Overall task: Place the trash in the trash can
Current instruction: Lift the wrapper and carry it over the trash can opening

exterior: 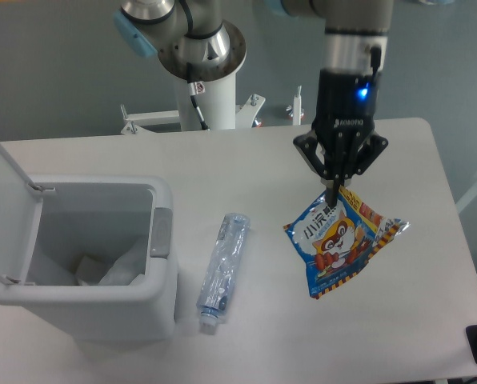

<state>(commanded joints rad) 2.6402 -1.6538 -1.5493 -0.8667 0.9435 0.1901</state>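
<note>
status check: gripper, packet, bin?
Gripper shut on snack packet, hanging clear above the table. Trash can lid open, far left of packet. Water bottle flat on table, between packet and can.

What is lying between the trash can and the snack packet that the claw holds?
In the camera view, only the water bottle lies on the table between the trash can and the hanging packet.

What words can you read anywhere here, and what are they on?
"小浣..." in big black Chinese characters on the snack packet held by the hand; the rest is cut off or blurred.
White lettering on the hand's black body: too small to read.
Water bottle and trash can: no text shows.
</note>
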